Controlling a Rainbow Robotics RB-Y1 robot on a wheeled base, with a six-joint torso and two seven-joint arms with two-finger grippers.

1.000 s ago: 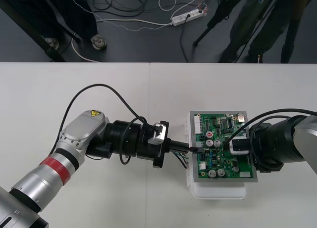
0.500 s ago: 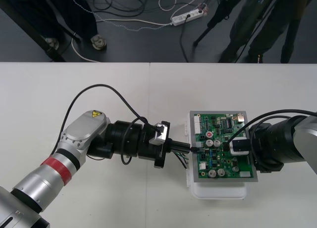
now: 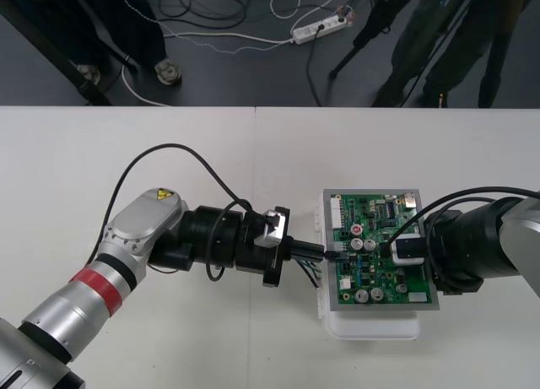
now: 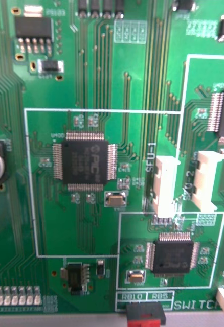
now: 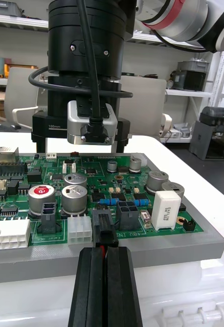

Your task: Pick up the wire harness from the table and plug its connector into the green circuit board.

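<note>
Insertion in hand: the left claw (image 3: 324, 252), clamped on the harness plug (image 5: 104, 225), holds it at the left edge of the green circuit board (image 3: 375, 216), mid-frame — seating unclear. Next likely opens and lets go of the plug. The right claw (image 3: 392, 249) is down just beyond the board's right edge.

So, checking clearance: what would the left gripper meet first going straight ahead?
Probably the board edge: the left gripper, fingers shut on the plug, sits right at a black header there. The right gripper stands farther on, behind the board's far edge.
</note>
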